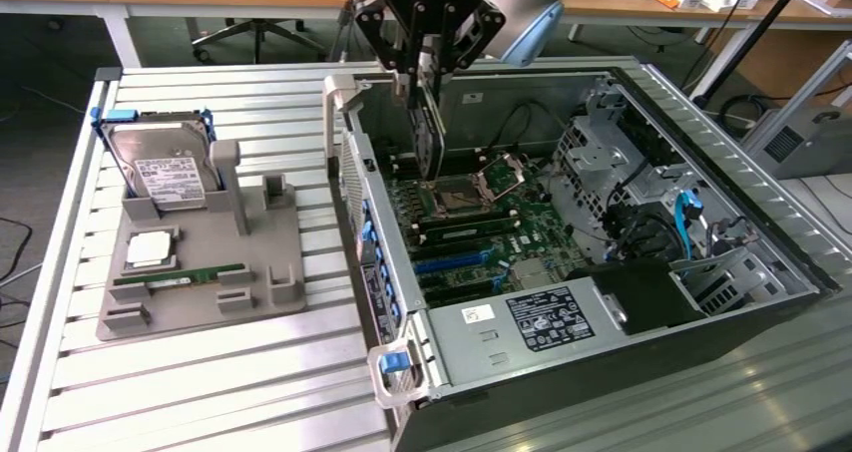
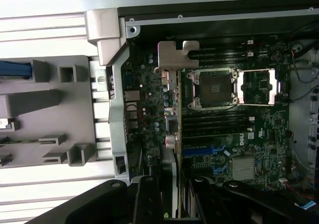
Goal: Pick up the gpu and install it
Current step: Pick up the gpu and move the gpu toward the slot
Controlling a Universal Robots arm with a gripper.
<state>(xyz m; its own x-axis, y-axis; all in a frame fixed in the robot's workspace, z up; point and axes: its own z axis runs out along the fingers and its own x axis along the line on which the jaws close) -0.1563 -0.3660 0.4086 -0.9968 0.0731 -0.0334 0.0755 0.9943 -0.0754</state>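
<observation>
The gpu (image 1: pixel 428 123) is a thin dark card hanging edge-down from my gripper (image 1: pixel 429 65), which is shut on its upper edge. It hovers inside the open computer case (image 1: pixel 745 203), above the motherboard (image 1: pixel 513 234) close to the CPU socket (image 1: pixel 460 195). In the wrist view the gpu (image 2: pixel 176 134) shows edge-on, with its silvery bracket (image 2: pixel 172 55) at the far end and my gripper (image 2: pixel 177 204) clamped around it. The card lies over the board between the rear ports and the socket (image 2: pixel 214 88), above the blue slots (image 2: pixel 202 152).
A grey parts holder (image 1: pixel 200 292) on the slatted table at the exterior view's left carries a hard drive (image 1: pixel 167 168), a CPU chip (image 1: pixel 150 250) and a green memory stick (image 1: pixel 180 274). The power supply (image 1: pixel 546 317) and drive cages (image 1: pixel 626 173) crowd the case.
</observation>
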